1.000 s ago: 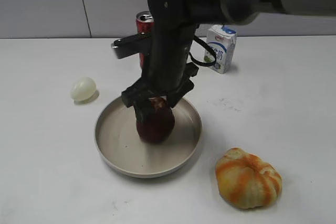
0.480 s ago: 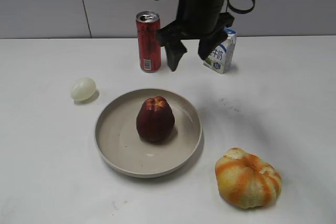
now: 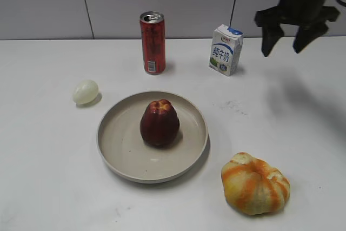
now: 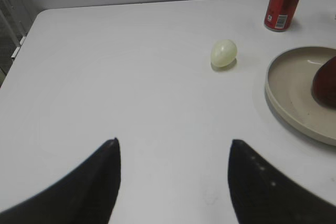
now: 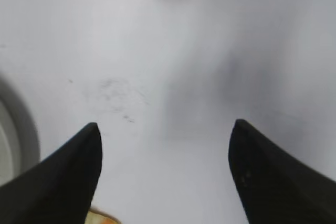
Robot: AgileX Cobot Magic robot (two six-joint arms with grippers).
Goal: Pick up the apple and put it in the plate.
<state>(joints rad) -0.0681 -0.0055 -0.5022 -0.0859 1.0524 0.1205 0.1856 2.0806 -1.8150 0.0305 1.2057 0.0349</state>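
Observation:
The dark maroon apple (image 3: 159,123) stands upright in the middle of the beige plate (image 3: 116,152). In the left wrist view the plate (image 4: 286,90) and an edge of the apple (image 4: 326,82) show at the right. My right gripper (image 3: 281,44) is open and empty, raised high above the table at the far right, well away from the plate. Its wrist view (image 5: 164,132) shows bare table and a bit of the plate's rim (image 5: 18,129). My left gripper (image 4: 173,145) is open and empty over bare table left of the plate; the exterior view does not show it.
A red can (image 3: 152,43) and a milk carton (image 3: 226,50) stand at the back. A pale egg-shaped thing (image 3: 85,91) lies left of the plate. An orange-and-yellow ribbed fruit (image 3: 255,183) sits at the front right.
My right gripper let go of the apple in the plate, rose, and swung away to the upper right. The apple stays upright in the plate.

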